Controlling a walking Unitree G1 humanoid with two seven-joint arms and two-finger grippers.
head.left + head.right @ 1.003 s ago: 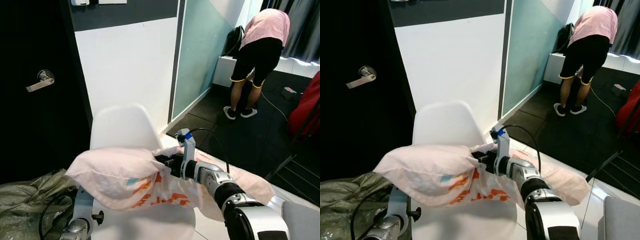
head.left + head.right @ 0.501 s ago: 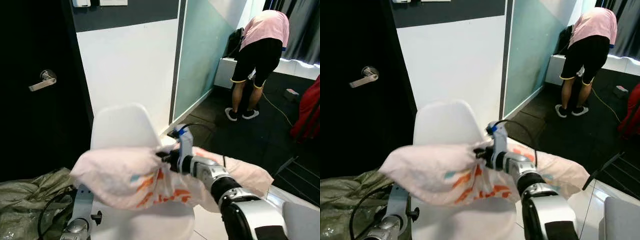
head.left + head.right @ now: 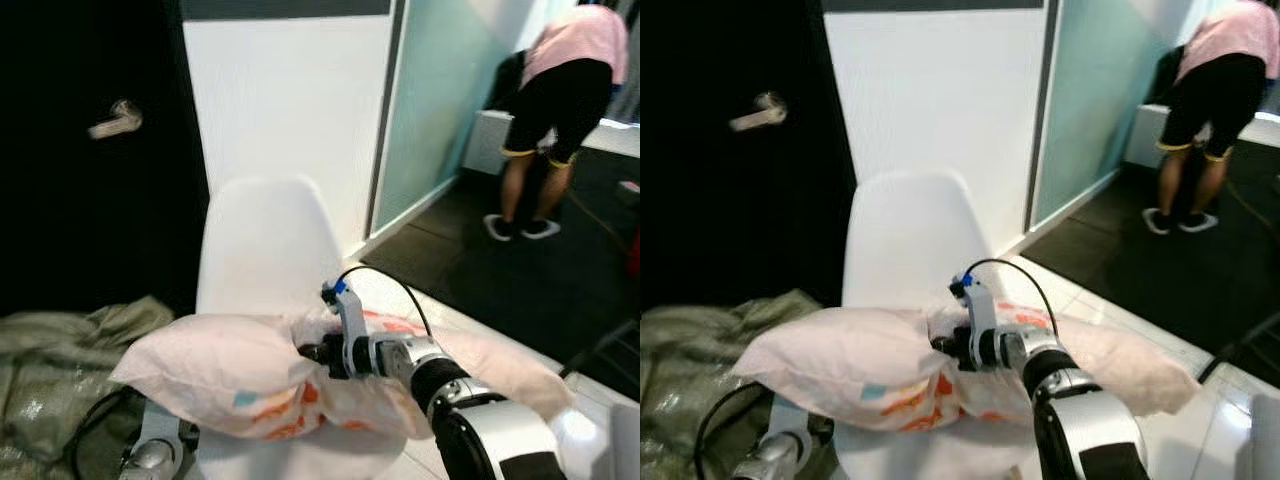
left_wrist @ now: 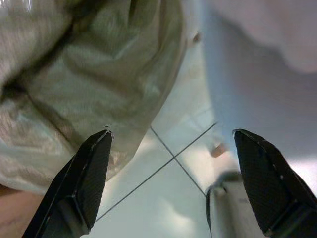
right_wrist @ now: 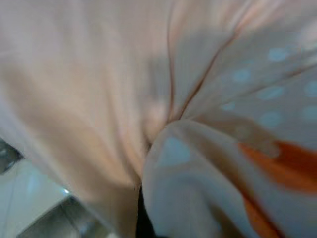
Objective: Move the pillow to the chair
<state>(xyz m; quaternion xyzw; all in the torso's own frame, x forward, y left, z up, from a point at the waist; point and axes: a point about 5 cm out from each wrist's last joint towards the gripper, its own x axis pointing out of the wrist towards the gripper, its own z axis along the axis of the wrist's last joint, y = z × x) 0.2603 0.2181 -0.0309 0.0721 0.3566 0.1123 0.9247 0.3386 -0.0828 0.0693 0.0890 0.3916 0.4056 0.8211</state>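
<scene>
A pale pink pillow (image 3: pixel 220 365) with orange and teal print is held over the seat of a white shell chair (image 3: pixel 262 245), its ends hanging past both sides. My right gripper (image 3: pixel 312 354) is shut on a bunched fold at the pillow's middle; the right wrist view has that pillow cloth (image 5: pixel 163 114) pressed close against it. My left gripper (image 4: pixel 171 163) hangs low beside the chair with its fingers (image 4: pixel 86 173) spread open over the tiled floor, holding nothing.
A crumpled grey-green sheet (image 3: pixel 55 350) lies on the floor left of the chair. A black door with a lever handle (image 3: pixel 115 118) stands behind it. A person (image 3: pixel 560 95) bends over at the far right, on dark flooring.
The pillow has come down toward the seat and now hangs just above it, still held by my right gripper. The camera has shifted, sliding the scene to the right.
</scene>
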